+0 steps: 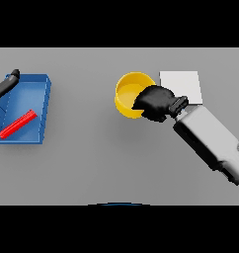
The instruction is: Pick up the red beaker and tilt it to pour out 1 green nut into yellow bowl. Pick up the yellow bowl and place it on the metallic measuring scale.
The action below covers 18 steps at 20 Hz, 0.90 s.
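Note:
The yellow bowl (129, 92) sits right of the table's centre, just left of the pale square measuring scale (181, 85). My right hand (156, 102) is at the bowl's right rim with its fingers curled over the edge, hiding that part of the bowl. I see no green nut in the visible part of the bowl. The red beaker (18, 124) lies on its side inside the blue tray (41, 106) at the far left. My left hand (7, 82) hovers over the tray's back left corner, fingers straight, holding nothing.
The blue tray takes up the left edge of the table. My right forearm (210, 141) crosses the lower right area diagonally.

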Each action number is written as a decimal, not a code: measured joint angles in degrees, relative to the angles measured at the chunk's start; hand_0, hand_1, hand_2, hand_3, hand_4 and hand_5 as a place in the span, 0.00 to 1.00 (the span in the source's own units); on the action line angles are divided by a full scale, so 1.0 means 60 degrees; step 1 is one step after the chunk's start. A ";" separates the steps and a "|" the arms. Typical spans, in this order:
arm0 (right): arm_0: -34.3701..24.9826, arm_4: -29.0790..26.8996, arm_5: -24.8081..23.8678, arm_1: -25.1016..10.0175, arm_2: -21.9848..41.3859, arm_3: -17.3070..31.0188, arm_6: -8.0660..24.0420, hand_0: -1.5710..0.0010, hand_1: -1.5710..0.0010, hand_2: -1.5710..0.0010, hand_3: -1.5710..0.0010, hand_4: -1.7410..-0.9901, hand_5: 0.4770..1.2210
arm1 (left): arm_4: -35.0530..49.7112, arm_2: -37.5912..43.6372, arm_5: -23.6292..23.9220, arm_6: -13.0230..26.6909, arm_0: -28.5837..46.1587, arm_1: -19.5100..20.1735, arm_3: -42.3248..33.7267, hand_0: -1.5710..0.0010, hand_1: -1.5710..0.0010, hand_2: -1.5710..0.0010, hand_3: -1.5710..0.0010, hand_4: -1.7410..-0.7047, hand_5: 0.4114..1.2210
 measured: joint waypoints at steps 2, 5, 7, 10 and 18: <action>0.0132 -0.0055 0.0039 -0.0234 -0.0113 -0.0249 -0.0038 0.01 0.00 0.04 0.26 0.00 1.00 | 0.0041 0.0025 -0.0017 -0.0089 0.0136 0.0082 -0.0084 1.00 1.00 1.00 1.00 0.99 0.34; 0.0298 -0.0030 0.0003 -0.0615 -0.0350 -0.0563 0.0065 0.00 0.00 0.04 0.26 0.00 1.00 | 0.0043 0.0064 0.0071 -0.0176 0.0160 0.0048 -0.0082 1.00 1.00 1.00 1.00 0.98 0.35; 0.0149 0.0017 -0.0235 -0.0765 -0.0536 -0.0310 0.0014 0.00 0.00 0.03 0.27 0.00 1.00 | 0.0063 0.0089 0.0025 -0.0053 0.0073 0.0154 -0.0160 1.00 1.00 1.00 1.00 0.98 0.37; 0.0106 0.0013 -0.0672 -0.0930 -0.0821 0.0176 -0.0132 0.00 0.00 0.02 0.27 0.00 1.00 | 0.0099 0.0093 0.0072 0.0067 0.0125 0.0146 -0.0180 1.00 1.00 1.00 1.00 0.98 0.38; -0.0284 0.0217 -0.1770 -0.1179 -0.1389 0.2280 -0.0337 0.00 0.00 0.02 0.27 0.00 1.00 | 0.0145 0.0050 0.0193 0.0371 0.0243 0.0254 -0.0509 1.00 1.00 1.00 1.00 0.98 0.40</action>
